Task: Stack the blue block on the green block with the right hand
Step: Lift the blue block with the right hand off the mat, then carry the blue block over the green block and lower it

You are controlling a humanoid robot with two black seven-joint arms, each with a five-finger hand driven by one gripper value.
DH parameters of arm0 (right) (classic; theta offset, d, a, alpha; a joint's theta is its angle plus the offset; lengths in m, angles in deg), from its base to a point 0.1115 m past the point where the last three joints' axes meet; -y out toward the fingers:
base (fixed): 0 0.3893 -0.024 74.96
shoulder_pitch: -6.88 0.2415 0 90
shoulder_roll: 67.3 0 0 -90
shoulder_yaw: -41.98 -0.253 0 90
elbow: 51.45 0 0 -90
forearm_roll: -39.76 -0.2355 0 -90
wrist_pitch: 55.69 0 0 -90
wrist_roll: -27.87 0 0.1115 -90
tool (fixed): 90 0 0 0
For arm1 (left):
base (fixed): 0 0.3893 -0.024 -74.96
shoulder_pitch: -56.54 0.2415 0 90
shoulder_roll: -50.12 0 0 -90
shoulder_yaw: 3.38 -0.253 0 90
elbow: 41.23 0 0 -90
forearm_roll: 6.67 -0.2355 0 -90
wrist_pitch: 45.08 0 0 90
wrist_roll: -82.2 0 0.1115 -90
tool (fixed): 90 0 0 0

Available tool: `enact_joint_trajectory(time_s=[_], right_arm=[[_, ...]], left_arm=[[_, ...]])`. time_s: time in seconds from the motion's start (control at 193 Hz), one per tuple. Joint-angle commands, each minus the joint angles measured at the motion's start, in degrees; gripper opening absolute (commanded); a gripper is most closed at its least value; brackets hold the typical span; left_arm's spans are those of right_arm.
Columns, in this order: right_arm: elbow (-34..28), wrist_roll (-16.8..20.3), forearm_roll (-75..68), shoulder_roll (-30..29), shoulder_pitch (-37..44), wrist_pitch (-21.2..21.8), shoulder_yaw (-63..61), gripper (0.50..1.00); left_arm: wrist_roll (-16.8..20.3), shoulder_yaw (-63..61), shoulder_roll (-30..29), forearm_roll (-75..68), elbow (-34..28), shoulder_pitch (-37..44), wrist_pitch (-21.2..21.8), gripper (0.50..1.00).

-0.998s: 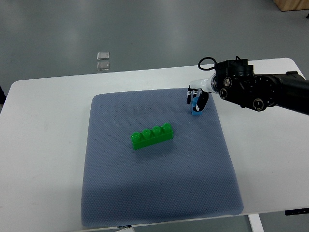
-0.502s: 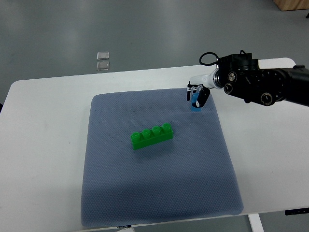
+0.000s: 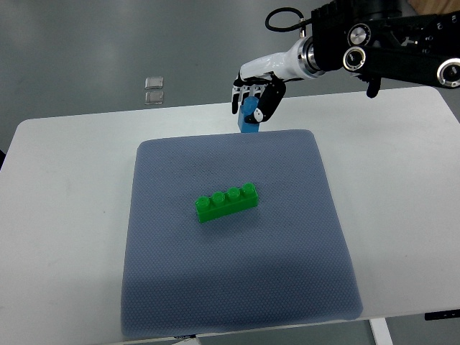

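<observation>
Blue block (image 3: 249, 117), green block (image 3: 226, 202)

The right arm (image 3: 388, 54) is showing glossy black housings with round silver bolts. A black cable (image 3: 284, 18) is looping at twelve o'clock of the white-shelled, black-fingered right hand (image 3: 255, 100)

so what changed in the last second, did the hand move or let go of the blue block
The right hand, shut on the blue block, did not let go. It carried the block up the picture and to the left, from the right part of the grey mat to its far edge. The green block stayed in place on the mat, and the white table looks unchanged.
</observation>
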Motion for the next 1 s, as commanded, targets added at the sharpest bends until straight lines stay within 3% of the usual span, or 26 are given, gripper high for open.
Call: enact_joint_trajectory(time_s=[0.0, 0.166, 0.393, 0.59, 0.993], right_arm=[[-3.74, -0.10, -2.97, -0.01, 4.15, -0.62, 0.02, 0.592], [-7.79, -0.63, -5.97, -1.15, 9.34, -2.20, 0.02, 0.594], [-7.79, -0.98, -5.88, -6.07, 12.68, -6.16, 0.46, 0.594], [-8.67, -0.89, -7.37, -7.75, 11.97, -7.74, 3.71, 0.592], [-9.46, 0.78, -6.58, -8.80, 6.44, -15.65, 8.72, 0.592]], left_arm=[[0.00, 0.09, 0.00, 0.08, -0.06, 0.00, 0.01, 1.000], [0.00, 0.09, 0.00, 0.08, 0.02, 0.00, 0.01, 1.000], [0.00, 0.27, 0.00, 0.08, 0.02, 0.00, 0.01, 1.000], [0.00, 0.18, 0.00, 0.00, 0.20, 0.00, 0.01, 1.000], [0.00, 0.18, 0.00, 0.08, 0.46, 0.00, -0.08, 1.000]])
